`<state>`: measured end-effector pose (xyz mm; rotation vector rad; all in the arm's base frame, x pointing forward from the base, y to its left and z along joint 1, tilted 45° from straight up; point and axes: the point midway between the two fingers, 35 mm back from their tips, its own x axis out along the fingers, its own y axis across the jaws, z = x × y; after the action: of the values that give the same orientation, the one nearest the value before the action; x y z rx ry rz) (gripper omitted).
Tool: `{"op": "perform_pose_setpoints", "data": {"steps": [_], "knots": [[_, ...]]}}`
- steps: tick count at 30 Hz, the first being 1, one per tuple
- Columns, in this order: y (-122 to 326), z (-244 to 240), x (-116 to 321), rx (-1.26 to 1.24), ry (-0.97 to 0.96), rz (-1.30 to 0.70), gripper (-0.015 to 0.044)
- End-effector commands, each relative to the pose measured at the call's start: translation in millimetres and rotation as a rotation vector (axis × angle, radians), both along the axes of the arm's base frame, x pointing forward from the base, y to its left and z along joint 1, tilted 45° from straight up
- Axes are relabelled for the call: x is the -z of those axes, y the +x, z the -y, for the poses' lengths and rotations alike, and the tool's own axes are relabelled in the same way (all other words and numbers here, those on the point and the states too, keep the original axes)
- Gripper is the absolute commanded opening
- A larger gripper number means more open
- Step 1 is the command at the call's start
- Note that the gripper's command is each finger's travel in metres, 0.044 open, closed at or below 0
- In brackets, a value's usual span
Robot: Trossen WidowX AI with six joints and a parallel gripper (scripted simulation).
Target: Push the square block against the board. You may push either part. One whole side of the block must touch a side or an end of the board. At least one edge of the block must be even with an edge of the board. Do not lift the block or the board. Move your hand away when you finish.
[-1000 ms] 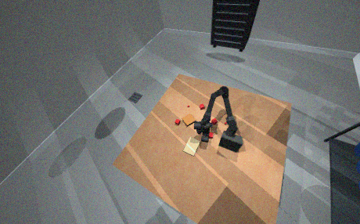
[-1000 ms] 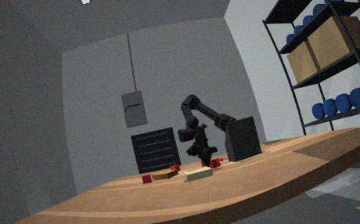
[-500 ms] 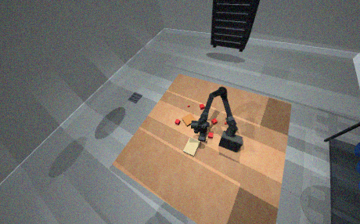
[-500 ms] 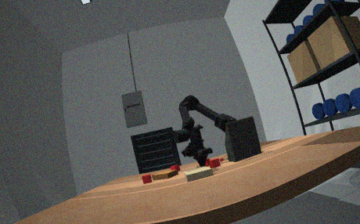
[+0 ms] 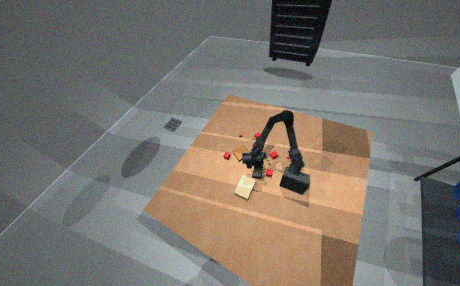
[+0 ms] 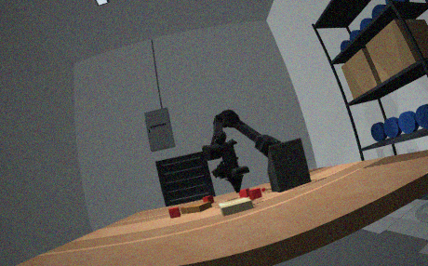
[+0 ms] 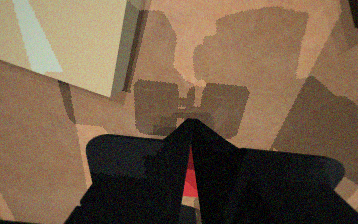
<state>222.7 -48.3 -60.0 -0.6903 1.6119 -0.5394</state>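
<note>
A cream flat rectangular piece (image 5: pixel 244 188) (image 6: pixel 236 207) (image 7: pixel 80 42), which looks like the board, lies on the table; its corner shows at the upper left of the wrist view. A flat orange-brown piece (image 5: pixel 239 153) (image 6: pixel 195 207), which looks like the square block, lies apart from it, toward the back left in the top view, and is partly hidden by the arm there. Its corner shows at the upper right of the wrist view. My gripper (image 6: pixel 237 190) (image 7: pixel 191 123) is shut and empty, pointing down above the table, beside the cream piece and touching neither piece.
Several small red blocks lie around: one (image 5: pixel 227 155) (image 6: pixel 174 212) is left of the orange-brown piece, one (image 5: pixel 257 135) behind it, and others (image 5: pixel 269 172) (image 5: pixel 274 155) near the arm's base (image 5: pixel 295 181) (image 6: pixel 288 165). Red also shows between the fingers in the wrist view, beyond them.
</note>
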Motion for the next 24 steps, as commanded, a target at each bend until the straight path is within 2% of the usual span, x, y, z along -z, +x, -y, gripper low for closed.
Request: {"op": "perform_pose_setpoints", "data": {"steps": [1, 5, 24], "knots": [[4.2, -10.0, -12.8, 0.007, 0.004, 0.02, 0.0], [10.8, -7.5, -8.1, -0.02, 0.004, -0.001, 0.0], [178.5, 13.4, -23.3, -0.478, 0.054, -0.445, 0.0]]}}
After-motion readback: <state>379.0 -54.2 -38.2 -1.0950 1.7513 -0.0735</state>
